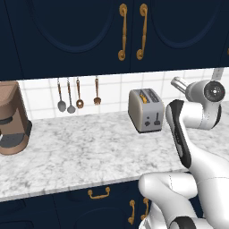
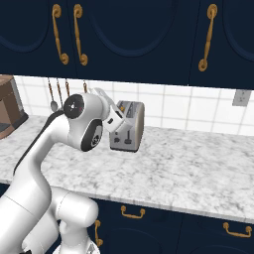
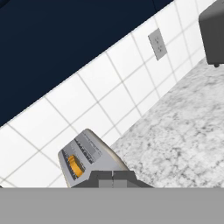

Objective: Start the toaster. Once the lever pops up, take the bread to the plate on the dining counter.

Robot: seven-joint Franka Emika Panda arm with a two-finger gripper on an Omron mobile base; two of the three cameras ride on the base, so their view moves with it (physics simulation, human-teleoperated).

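The robot's white forearm is just to the right of the small grey-silver toaster [image 2: 130,127]; the brown coffee machine [image 1: 12,117] is cut off at the frame's left edge.

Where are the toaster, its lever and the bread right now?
toaster [image 1: 144,107]: left base view, its long grey side.
lever [image 1: 157,119]: left base view, black tab on the narrow front face.
bread [image 3: 75,166]: hand view, golden crust in the slot.
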